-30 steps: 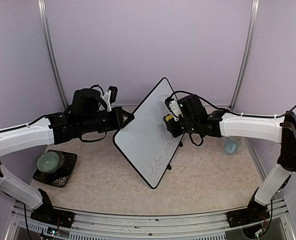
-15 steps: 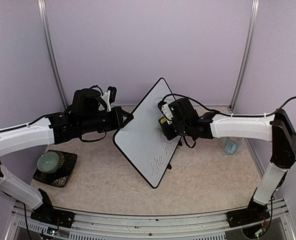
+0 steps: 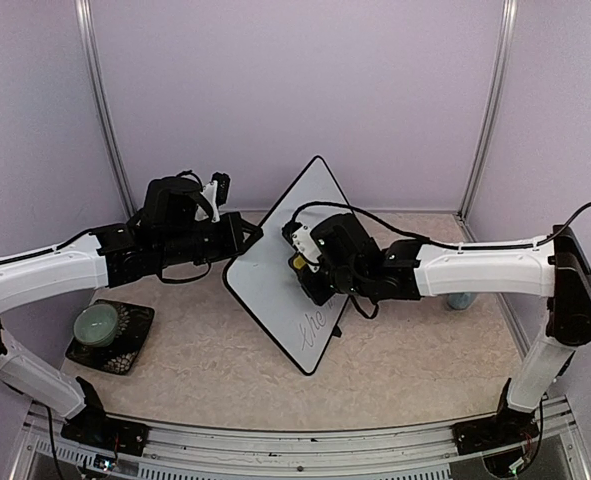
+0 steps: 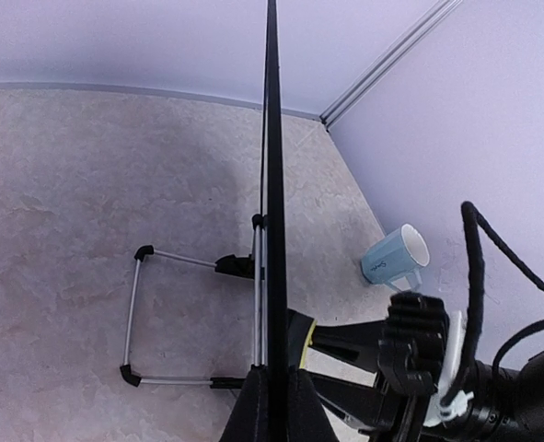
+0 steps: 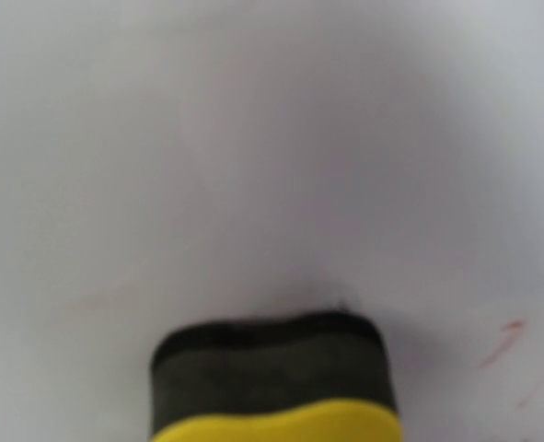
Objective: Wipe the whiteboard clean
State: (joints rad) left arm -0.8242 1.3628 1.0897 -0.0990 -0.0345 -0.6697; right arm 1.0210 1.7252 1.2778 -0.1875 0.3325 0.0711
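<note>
The whiteboard (image 3: 270, 285) stands tilted on one corner at mid table, with dark handwriting "the" (image 3: 318, 327) near its lower end. My left gripper (image 3: 247, 240) is shut on the board's left edge; in the left wrist view its fingers (image 4: 253, 414) clamp the black frame (image 4: 272, 184), seen edge-on. My right gripper (image 3: 303, 268) is shut on a yellow and black sponge eraser (image 3: 297, 263) pressed flat against the board's face. The right wrist view shows the eraser (image 5: 276, 382) on blank white board (image 5: 253, 138); its fingers are out of view there.
A light blue mug (image 4: 396, 258) stands upright at the right, mostly hidden behind the right arm in the top view (image 3: 461, 300). A green bowl (image 3: 98, 322) sits on a black mat at the left. The board's wire stand (image 4: 133, 313) rests on the table behind it.
My right gripper has swept the eraser left and down across the board. The word after "the" is now mostly hidden by the gripper. The left arm and the board have barely moved.
</note>
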